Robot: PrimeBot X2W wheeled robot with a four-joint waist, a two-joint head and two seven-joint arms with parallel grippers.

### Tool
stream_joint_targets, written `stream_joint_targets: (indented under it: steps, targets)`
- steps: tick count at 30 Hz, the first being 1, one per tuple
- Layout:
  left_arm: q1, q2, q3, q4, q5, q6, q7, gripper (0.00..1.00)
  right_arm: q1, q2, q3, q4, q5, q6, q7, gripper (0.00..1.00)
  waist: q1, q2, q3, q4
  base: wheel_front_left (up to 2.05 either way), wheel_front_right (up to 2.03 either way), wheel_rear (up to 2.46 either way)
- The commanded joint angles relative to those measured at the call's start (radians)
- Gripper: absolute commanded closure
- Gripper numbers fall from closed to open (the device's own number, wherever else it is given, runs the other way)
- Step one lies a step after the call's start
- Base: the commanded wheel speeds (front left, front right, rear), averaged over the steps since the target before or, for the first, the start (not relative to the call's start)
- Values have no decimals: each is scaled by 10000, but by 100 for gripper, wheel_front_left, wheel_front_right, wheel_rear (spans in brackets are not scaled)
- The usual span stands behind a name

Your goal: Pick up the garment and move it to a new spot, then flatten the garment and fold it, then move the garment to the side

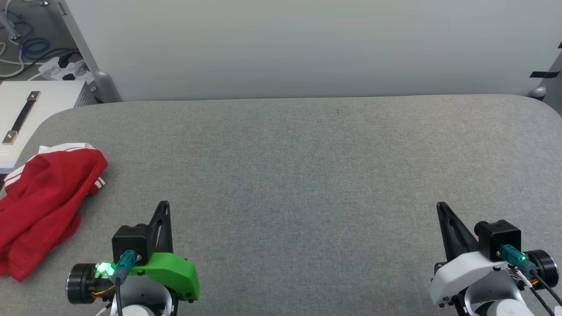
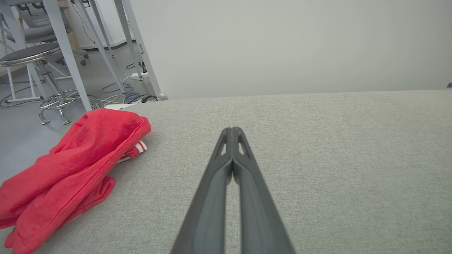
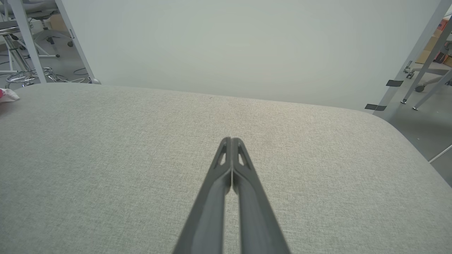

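The garment (image 1: 41,202) is a crumpled red shirt with white, red-striped trim, heaped at the left edge of the grey table (image 1: 307,175). The left wrist view shows the garment (image 2: 70,165) to the left of my fingers, well apart from them. My left gripper (image 1: 163,206) rests at the lower left, shut and holding nothing, a short way right of the heap. At the lower right my right gripper (image 1: 440,207) is likewise shut and empty, far from the shirt. A sliver of the garment (image 3: 7,95) peeks in at the left edge of the right wrist view.
A pale wall (image 1: 307,44) stands behind the table's far edge. Left of the table sit a white box with a dark handle (image 1: 26,114), cables and a power strip (image 1: 61,68). A stool (image 2: 31,56) and white frame legs stand beyond the left side.
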Motion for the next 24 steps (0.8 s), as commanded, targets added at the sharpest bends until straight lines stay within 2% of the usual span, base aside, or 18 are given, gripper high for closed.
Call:
stream_joint_targets:
  steps: [1, 18, 19, 24]
  targets:
    - [-179, -57, -5, -18, 99, -39, -9, 100, -164, 15, 9, 18, -93, -11, -43, 100, 0, -1, 0, 0, 0, 0, 0]
    - [-179, -57, -5, -18, 99, -39, -9, 100, -164, 15, 9, 18, -93, -11, -43, 100, 0, -1, 0, 0, 0, 0, 0]
    - [4, 2, 2, 0, -2, 2, 0, 0, 3, 0, -2, 0, 6, 0, 2, 0, 0, -1, 0, 0, 0, 0, 0]
    - [-11, 3, -17, 38, -18, -7, -51, 0, -12, -3, 6, 42, 36, 0, -43, 0, 0, -1, 2, 0, 0, 0, 0]
